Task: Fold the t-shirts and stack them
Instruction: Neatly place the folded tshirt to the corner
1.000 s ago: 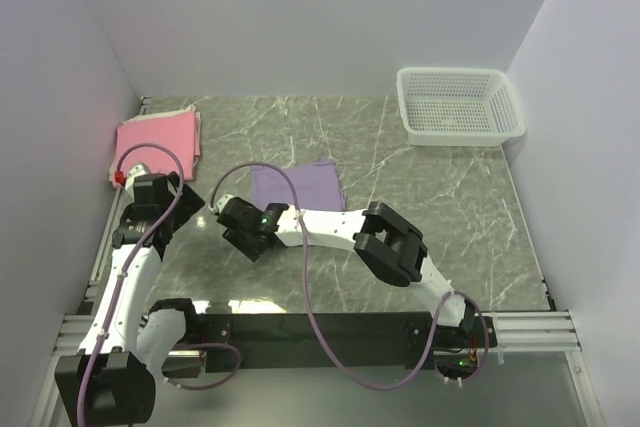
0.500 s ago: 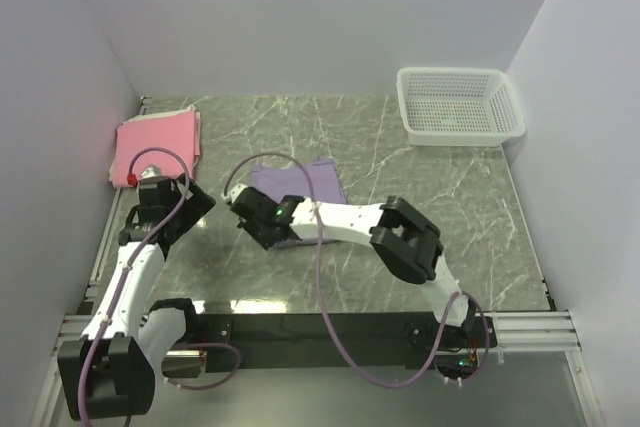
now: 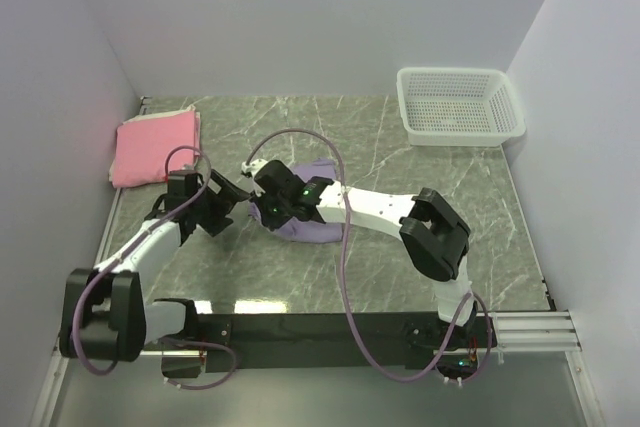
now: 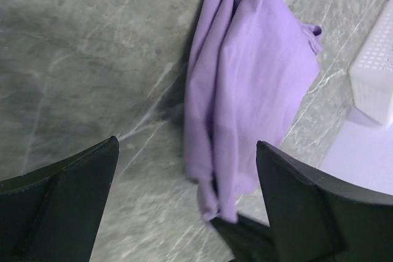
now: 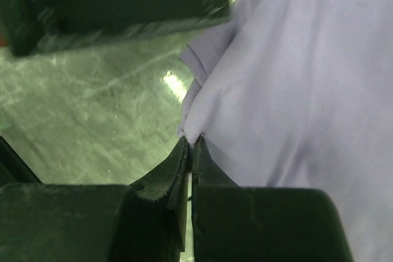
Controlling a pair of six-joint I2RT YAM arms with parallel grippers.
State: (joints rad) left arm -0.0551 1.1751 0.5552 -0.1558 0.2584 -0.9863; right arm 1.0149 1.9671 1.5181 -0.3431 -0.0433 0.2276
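1. The lavender t-shirt (image 4: 245, 84) lay near the middle of the worktop (image 3: 430, 182). It was bunched and wrinkled, not a neat rectangle.
2. The right pincer (image 5: 190, 144) was pressed together on one edge of it, pinching a thin fold of the cloth.
3. The left pincer (image 4: 187, 145) hovered just beside the same shirt, its fingers spread wide and holding nothing.
4. The pink t-shirt (image 3: 155, 145) rested in the far left corner, folded flat and well apart from the lavender one. This half seemed done.
5. The white basket (image 3: 460, 102) stood in the far right corner.
6. In my judgement, it remained to tidy the lavender shirt and lay it on the pink one.
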